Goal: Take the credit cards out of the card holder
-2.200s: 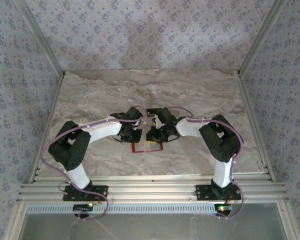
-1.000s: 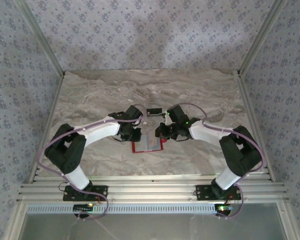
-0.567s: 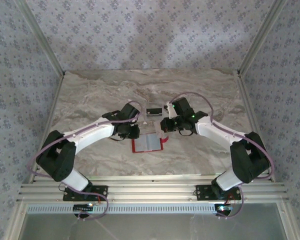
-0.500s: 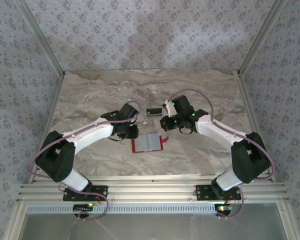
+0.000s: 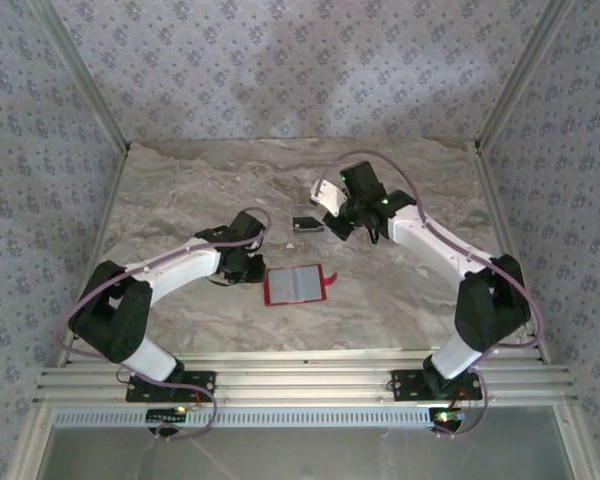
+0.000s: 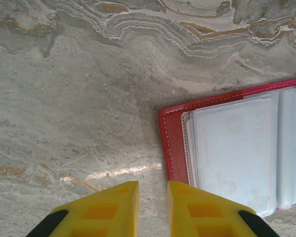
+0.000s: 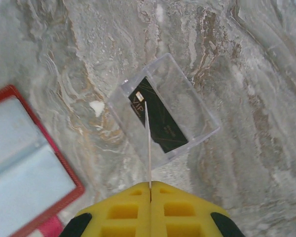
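1 card holder (image 5: 297, 285), open flat on table (image 5: 180, 190), pale pockets up. 1 clear stand (image 7: 163, 116) just beyond card holder, 1 dark card (image 7: 160, 121) inside. Right gripper (image 7: 150, 186) fingers pinching 1 credit card (image 7: 148, 143) edge-on above stand. Left gripper (image 6: 153, 190) beside card holder's left edge, fingers slightly apart, nothing between.

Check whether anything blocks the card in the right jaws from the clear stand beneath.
Nothing visible does: the card hangs edge-on over the clear stand, which already holds one dark card.
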`<state>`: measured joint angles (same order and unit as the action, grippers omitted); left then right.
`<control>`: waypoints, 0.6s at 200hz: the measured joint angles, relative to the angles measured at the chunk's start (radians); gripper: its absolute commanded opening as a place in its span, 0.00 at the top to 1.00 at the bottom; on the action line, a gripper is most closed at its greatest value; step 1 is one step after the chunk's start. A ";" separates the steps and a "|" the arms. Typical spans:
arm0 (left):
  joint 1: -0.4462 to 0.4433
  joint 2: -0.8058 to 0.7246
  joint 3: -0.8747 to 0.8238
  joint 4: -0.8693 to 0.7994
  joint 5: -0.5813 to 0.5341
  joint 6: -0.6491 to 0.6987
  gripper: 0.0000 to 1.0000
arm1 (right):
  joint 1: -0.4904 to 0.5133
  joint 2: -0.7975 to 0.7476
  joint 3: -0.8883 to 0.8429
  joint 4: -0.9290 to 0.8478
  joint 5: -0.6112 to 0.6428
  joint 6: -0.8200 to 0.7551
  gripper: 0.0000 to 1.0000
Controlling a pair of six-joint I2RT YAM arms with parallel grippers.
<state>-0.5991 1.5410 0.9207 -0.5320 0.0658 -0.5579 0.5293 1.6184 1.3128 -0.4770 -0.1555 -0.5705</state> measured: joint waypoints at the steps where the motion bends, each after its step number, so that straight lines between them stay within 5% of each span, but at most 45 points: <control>1: 0.000 0.000 0.000 0.000 0.000 0.000 0.77 | 0.000 0.003 0.005 -0.003 0.001 -0.008 1.00; 120: 0.030 0.000 -0.030 0.008 0.027 0.012 0.77 | 0.000 0.308 0.387 -0.227 0.011 -0.471 1.00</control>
<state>-0.5694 1.5410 0.8906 -0.5240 0.0929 -0.5461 0.5293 1.9266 1.7000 -0.7044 -0.1448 -1.0412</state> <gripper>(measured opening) 0.230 0.054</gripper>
